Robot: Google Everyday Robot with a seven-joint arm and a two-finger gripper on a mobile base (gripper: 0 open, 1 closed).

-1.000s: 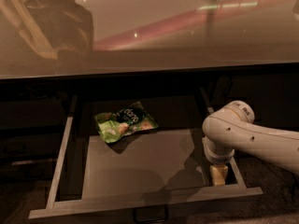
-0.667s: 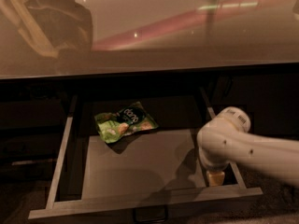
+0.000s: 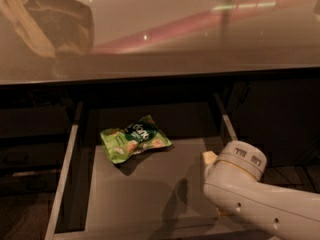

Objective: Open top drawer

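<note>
Clearance at the lower right is the main worry. The white robot arm (image 3: 260, 199) lies nearest, its wrist over the front right corner of the top drawer (image 3: 64, 181). The gripper (image 3: 209, 157) is tucked against that wrist, just inside the drawer's right side wall. Only a pale tip shows, but the gripper is apart, not clamped on anything.

The drawer itself stands pulled well out from under the counter, with its grey floor exposed, and is still being pulled further open. After that the risk is probably in the withdrawal. A sideways lift could catch the right rail (image 3: 225, 116), and a forward nudge would push the drawer back in.

Further in, a green snack bag (image 3: 134, 140) lies loose on the floor, well apart from the gripper. A jolt to the drawer could slide it.

Farthest, the glossy countertop (image 3: 165, 29) overhangs the drawer's rear, so a high swing risks striking its edge.
</note>
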